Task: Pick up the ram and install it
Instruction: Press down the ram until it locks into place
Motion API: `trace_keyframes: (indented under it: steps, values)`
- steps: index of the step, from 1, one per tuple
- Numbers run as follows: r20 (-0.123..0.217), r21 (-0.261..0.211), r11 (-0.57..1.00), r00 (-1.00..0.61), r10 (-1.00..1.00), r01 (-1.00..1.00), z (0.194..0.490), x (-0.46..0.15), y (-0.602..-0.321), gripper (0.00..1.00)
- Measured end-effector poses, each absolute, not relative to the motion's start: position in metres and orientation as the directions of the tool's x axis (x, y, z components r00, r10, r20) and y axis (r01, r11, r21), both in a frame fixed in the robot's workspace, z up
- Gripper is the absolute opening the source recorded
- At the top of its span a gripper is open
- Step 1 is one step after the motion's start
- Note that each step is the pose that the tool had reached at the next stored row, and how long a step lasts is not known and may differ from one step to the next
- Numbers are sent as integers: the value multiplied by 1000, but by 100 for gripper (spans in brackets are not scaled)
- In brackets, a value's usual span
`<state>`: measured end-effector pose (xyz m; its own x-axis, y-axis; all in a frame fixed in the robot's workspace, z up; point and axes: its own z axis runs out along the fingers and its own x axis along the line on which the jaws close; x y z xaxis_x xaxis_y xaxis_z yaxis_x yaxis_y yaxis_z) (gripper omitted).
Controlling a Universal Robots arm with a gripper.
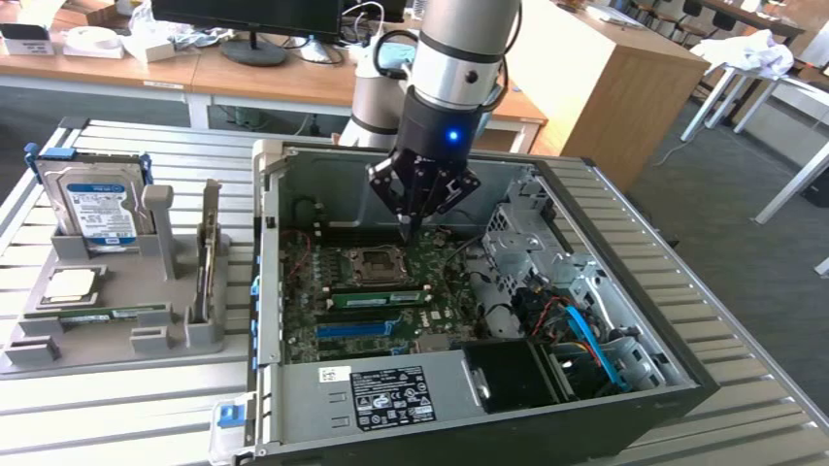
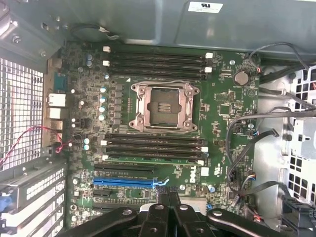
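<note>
Above the motherboard, one shut claw; apparently one ram seated.

White "DELL" lettering stands on the green motherboard near the closed gripper; the other labels' print cannot be read.

The ram is a long, thin green memory stick seated on edge in a slot of the motherboard inside the open computer case. It lies level along the slot, just on the near side of the processor socket in the exterior view, between dark empty slots and a blue one.
</note>
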<state>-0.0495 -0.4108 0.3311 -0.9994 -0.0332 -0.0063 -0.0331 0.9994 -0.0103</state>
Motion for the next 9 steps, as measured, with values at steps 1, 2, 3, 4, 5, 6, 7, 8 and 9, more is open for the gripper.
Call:
trace_keyframes:
  steps: [1, 2, 3, 4, 5, 6, 7, 8, 9]
  values:
    - [-6, -10, 1000, -1000, -29, -29, 331, -50, -411, 10]
    - [-6, -10, 1000, -1000, -24, -24, 331, -49, -411, 10]
    - [-6, -10, 1000, -1000, -19, -19, 331, -49, -411, 10]
    - [-6, -10, 1000, -1000, -15, -15, 331, -50, -411, 10]
    - [-6, -10, 1000, -1000, -13, -13, 331, -50, -411, 10]
    - [-6, -10, 1000, -1000, -13, -13, 331, -50, -411, 10]
    - [-6, -10, 1000, -1000, -13, -13, 331, -50, -411, 10]
    - [-6, -10, 1000, -1000, -13, -13, 331, -50, -411, 10]
    - [-6, -10, 1000, -1000, -13, -13, 331, -50, -411, 10]
